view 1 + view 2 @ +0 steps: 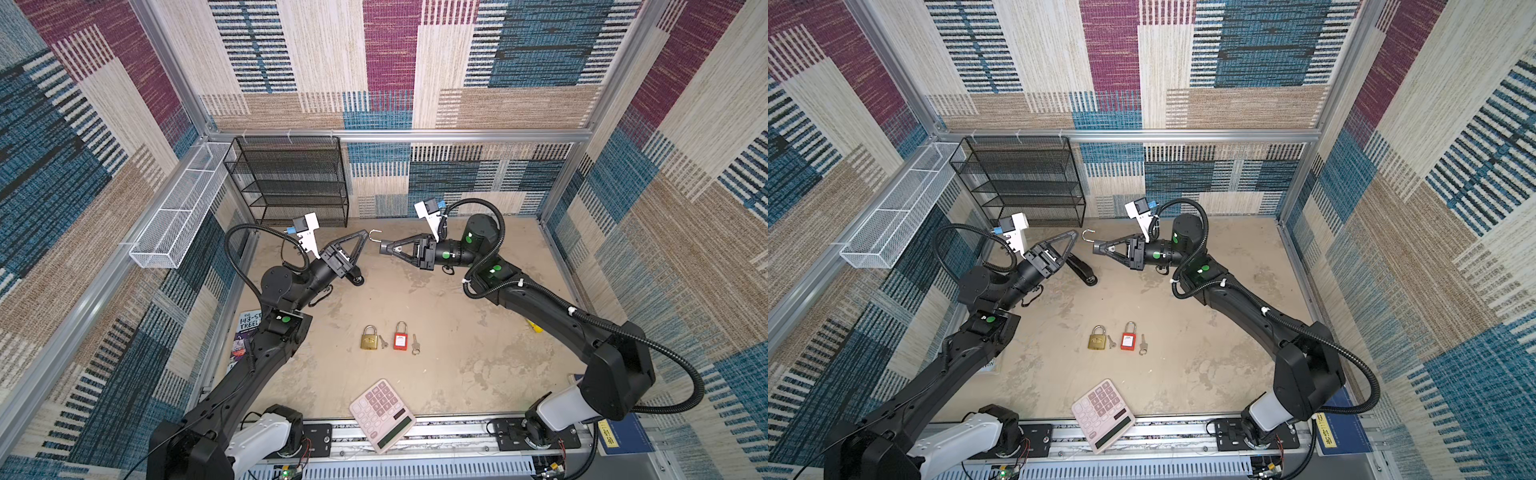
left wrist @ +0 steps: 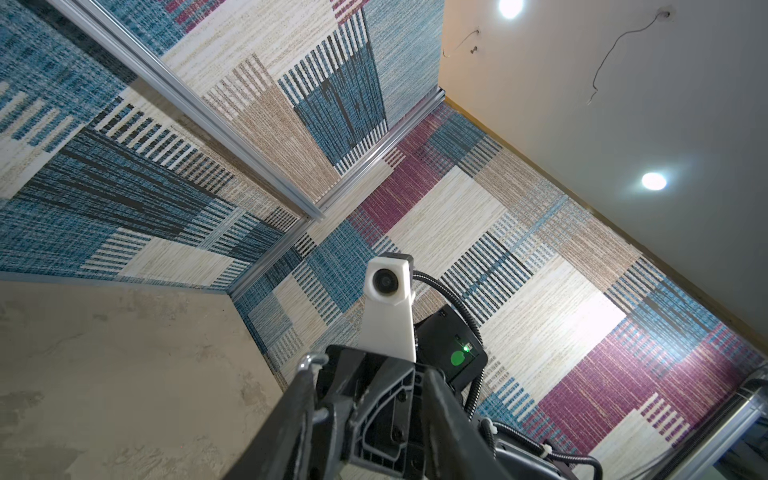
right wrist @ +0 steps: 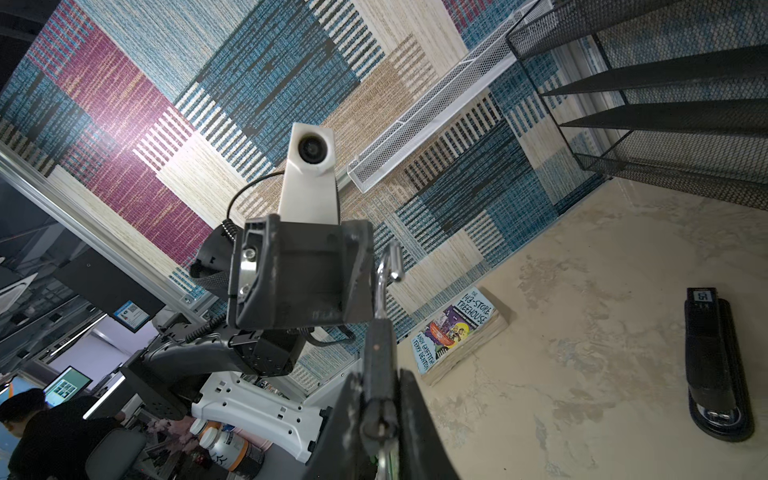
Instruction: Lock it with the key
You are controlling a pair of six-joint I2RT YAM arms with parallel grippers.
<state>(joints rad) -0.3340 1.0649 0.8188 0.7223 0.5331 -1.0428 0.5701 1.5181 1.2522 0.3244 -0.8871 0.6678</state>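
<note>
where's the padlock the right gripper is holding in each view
In a top view: the padlock, shackle open, near the middle, between left gripper and right gripper.
In a top view: same, left of the middle.
Left wrist: its shackle shows at the foot of the white camera mount.
Right wrist: clamped in the right gripper, shackle toward the left gripper.
Landmark: the left gripper, in all four.

Bare counter [image 1: 478, 299] lies free from centre toward 3 o'clock. At centre a brass padlock [image 1: 368, 337], key [image 1: 382, 341], red padlock [image 1: 400, 338] and second key [image 1: 415, 345] form a tight row. A calculator [image 1: 380, 411] overhangs the 6 o'clock edge. A mesh rack [image 1: 291, 183] blocks 11 o'clock, a stapler [image 1: 1080, 268] before it; a book [image 1: 248, 328] lies at 9. Near 12 the left end effector [image 1: 365, 237] and right end effector [image 1: 381, 248] nearly touch, the shackle of a held padlock [image 3: 379, 365] between.
</note>
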